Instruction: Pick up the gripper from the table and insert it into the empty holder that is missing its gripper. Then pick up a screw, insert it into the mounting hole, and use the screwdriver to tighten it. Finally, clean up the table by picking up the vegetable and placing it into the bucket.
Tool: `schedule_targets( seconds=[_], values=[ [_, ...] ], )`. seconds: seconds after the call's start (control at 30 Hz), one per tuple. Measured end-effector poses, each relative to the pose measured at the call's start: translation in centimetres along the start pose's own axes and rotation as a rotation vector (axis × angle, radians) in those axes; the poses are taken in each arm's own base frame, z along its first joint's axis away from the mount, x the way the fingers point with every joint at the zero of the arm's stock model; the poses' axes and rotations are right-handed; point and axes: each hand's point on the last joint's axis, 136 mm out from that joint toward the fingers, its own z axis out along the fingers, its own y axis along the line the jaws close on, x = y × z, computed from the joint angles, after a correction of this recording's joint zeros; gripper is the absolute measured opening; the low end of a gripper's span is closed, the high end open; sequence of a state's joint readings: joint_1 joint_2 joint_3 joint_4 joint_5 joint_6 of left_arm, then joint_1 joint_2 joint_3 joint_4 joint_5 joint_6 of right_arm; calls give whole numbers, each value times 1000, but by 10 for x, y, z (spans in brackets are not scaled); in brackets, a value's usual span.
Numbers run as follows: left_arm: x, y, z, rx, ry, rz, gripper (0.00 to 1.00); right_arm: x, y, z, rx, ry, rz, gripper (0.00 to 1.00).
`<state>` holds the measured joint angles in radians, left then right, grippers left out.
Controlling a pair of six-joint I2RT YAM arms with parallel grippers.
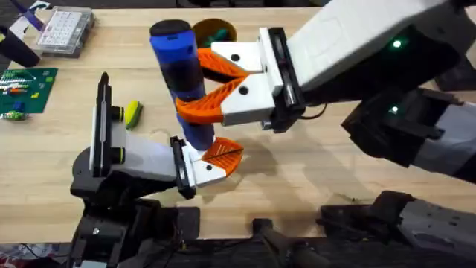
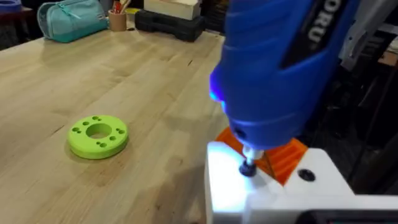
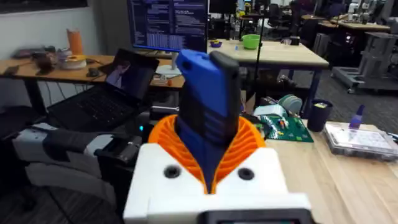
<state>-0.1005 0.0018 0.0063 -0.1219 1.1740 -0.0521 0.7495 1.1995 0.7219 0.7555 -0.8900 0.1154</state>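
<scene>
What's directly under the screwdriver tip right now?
The screwdriver bit meets a dark screw head on the white block of the gripper. The hole beneath is covered.

right gripper (image 1: 195,88) clamped, arm reaching across
</scene>
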Motion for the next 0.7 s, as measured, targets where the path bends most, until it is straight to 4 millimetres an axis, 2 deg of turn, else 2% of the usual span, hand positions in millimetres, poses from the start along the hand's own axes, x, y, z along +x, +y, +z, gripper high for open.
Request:
schedule_targets(
  seconds=[0.7],
  values=[
    [2,0,0,6,5,-13,17,4,-4,0,20,14,20,27]
  ],
)
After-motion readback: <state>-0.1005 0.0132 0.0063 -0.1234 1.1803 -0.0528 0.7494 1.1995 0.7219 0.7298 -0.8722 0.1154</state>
